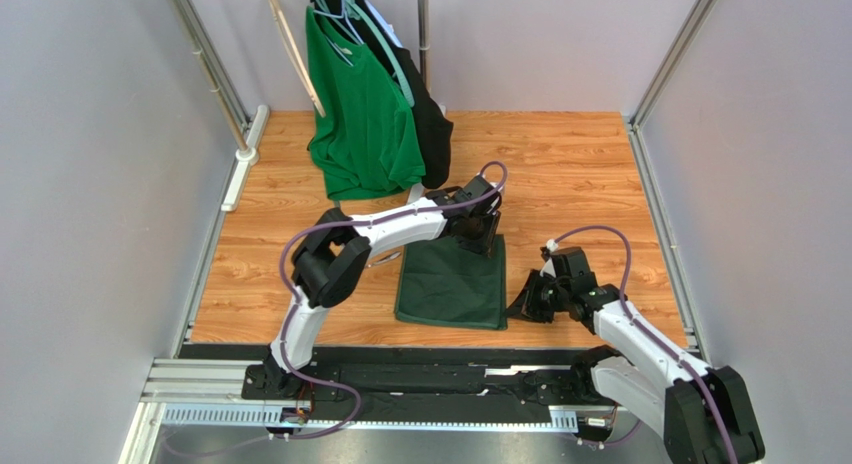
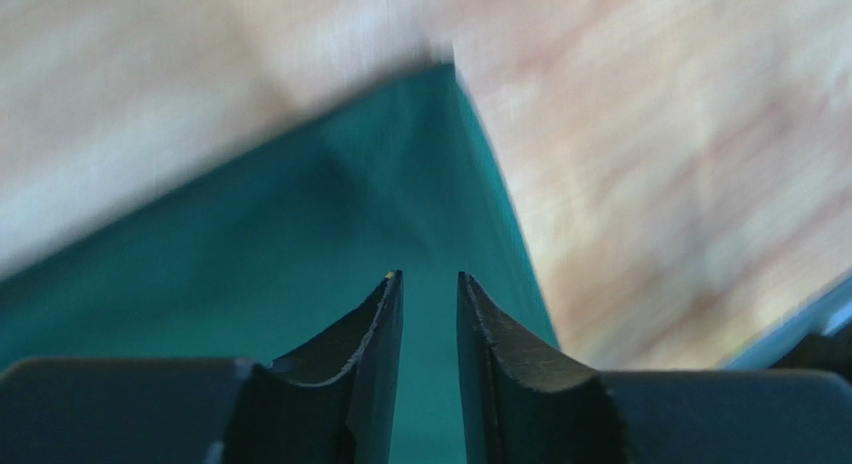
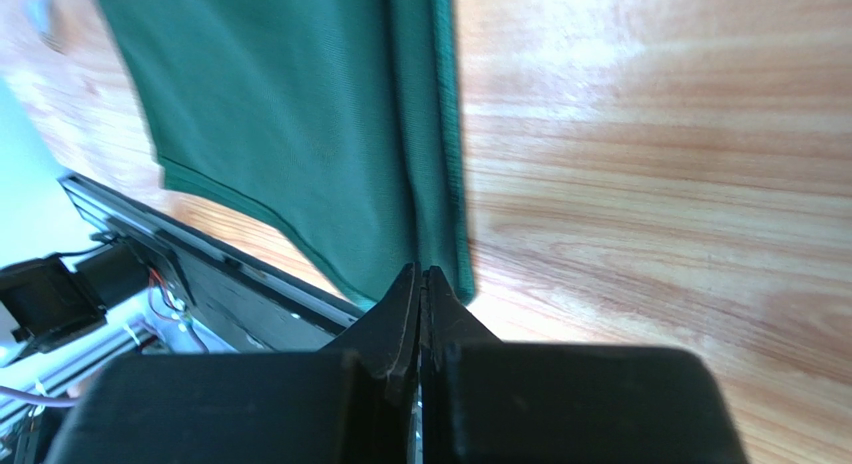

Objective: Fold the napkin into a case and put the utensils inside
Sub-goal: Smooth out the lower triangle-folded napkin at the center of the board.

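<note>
The dark green napkin (image 1: 450,284) lies folded flat on the wooden table, roughly rectangular. My left gripper (image 1: 482,240) hovers over its far right edge. In the left wrist view the gripper (image 2: 430,276) is slightly open with only the cloth (image 2: 300,244) showing below the gap. My right gripper (image 1: 522,302) sits at the napkin's near right corner. In the right wrist view it (image 3: 421,272) is shut, its tips at the cloth's folded right edge (image 3: 300,134), with nothing seen between them. A metal utensil lies just left of the napkin, partly hidden by my left arm.
A brighter green T-shirt (image 1: 362,109) and a black garment (image 1: 432,124) hang on a rack at the back of the table (image 1: 580,174). Grey walls enclose both sides. A black rail (image 1: 420,369) runs along the near edge and shows in the right wrist view (image 3: 220,294).
</note>
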`<action>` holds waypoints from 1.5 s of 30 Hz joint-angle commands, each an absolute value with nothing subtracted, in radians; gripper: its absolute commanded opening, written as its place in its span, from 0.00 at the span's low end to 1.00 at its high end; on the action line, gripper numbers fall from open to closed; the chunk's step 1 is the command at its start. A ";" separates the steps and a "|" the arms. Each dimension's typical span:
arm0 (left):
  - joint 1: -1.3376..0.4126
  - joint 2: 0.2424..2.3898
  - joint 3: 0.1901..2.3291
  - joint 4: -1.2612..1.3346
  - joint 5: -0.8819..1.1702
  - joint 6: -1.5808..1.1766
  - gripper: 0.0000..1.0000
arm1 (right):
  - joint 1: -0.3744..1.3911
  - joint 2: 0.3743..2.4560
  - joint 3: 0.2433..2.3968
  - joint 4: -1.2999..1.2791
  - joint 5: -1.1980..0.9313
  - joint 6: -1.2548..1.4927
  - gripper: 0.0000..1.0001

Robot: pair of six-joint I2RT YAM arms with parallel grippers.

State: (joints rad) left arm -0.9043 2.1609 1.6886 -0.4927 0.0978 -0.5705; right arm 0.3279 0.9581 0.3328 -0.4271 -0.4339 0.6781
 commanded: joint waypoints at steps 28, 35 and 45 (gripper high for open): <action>-1.238 1.997 1.431 -0.454 -0.038 -0.595 0.51 | 0.322 0.922 0.227 -0.307 -0.442 0.770 0.00; -1.239 1.974 1.391 -0.408 -0.018 -0.626 0.59 | 0.322 0.911 0.222 -0.316 -0.440 0.769 0.00; -1.239 2.026 1.413 -0.423 0.002 -0.643 0.50 | 0.322 0.902 0.222 -0.333 -0.439 0.770 0.00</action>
State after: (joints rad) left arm -1.2308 2.0079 1.3930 -0.4271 -0.0067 -0.6270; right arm 0.3256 0.9123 0.2287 -0.3252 -0.4538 0.7639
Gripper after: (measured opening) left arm 0.529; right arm 0.006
